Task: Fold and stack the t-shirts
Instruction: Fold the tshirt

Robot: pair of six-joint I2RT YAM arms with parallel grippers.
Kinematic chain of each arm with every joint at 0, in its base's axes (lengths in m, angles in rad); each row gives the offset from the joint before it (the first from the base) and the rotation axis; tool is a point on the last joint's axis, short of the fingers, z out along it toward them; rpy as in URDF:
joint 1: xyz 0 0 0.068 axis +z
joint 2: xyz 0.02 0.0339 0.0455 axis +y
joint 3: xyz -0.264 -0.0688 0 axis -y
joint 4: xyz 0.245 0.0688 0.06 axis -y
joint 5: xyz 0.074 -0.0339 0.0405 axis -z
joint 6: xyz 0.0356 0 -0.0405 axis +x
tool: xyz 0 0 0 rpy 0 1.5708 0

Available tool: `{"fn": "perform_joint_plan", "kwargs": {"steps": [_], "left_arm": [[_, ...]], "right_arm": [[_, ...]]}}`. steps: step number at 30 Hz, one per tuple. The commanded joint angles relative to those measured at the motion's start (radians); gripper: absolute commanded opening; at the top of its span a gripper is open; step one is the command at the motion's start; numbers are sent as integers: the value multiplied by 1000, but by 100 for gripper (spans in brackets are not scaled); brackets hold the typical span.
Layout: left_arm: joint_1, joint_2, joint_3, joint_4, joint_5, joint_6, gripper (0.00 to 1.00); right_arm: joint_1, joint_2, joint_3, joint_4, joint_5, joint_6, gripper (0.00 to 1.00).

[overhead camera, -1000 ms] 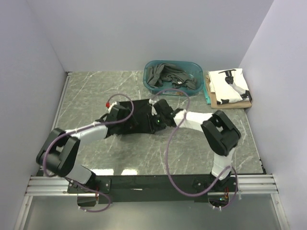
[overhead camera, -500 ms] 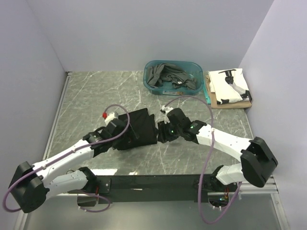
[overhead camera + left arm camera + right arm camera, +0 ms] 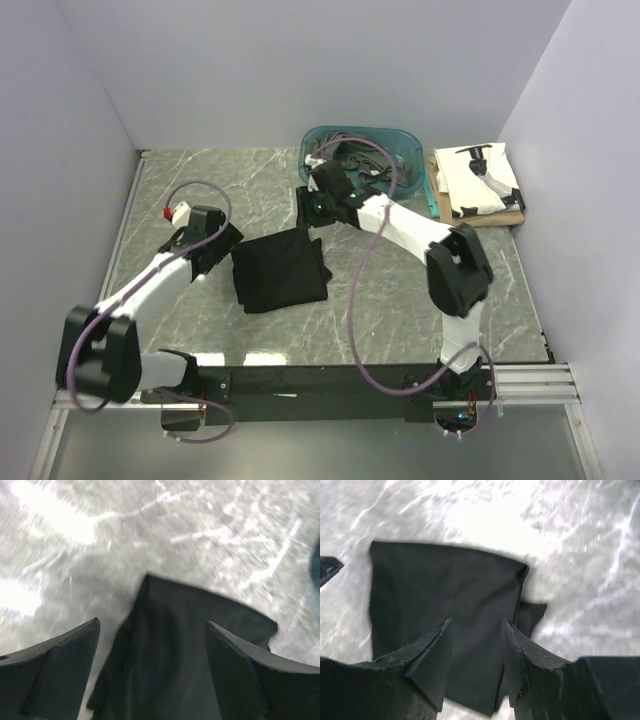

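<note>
- the black t-shirt (image 3: 280,270) is laid folded on the table (image 3: 200,185).
- the left gripper (image 3: 222,243) is held released beside it.
- the right gripper (image 3: 302,208) is parted, nothing grasped.

Black t-shirt (image 3: 185,645) cut off by left wrist view's bottom, grey shirts (image 3: 386,163) partly behind right arm (image 3: 405,228)

Blurry wrist views, harsh glare

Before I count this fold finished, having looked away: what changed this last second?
Both arms came off the black t-shirt and drew back, left fingers leftward, right fingers toward the teal tub. The shirt lies nearer the bases. Tub and white-topped stack unchanged.
</note>
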Motion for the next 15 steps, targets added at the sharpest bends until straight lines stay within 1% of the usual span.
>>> {"fn": "perform_joint_plan", "kwargs": {"steps": [1, 6, 11, 12, 14, 15], "left_arm": [[51, 118, 69, 139, 63, 66, 90], [87, 268, 117, 203, 136, 95, 75], [89, 348, 147, 208, 139, 105, 63], [90, 364, 149, 209, 144, 105, 58], [90, 373, 146, 222, 144, 106, 55], [90, 385, 148, 219, 141, 106, 50]], "right_arm": [[-13, 131, 152, -87, 20, -31, 50], [-25, 253, 278, -110, 3, -40, 49], [-30, 320, 341, -130, 18, -51, 48], [-30, 336, 352, -133, 32, -54, 48], [-33, 351, 359, -140, 35, -56, 48], [-35, 362, 367, -151, 47, -57, 48]]}}
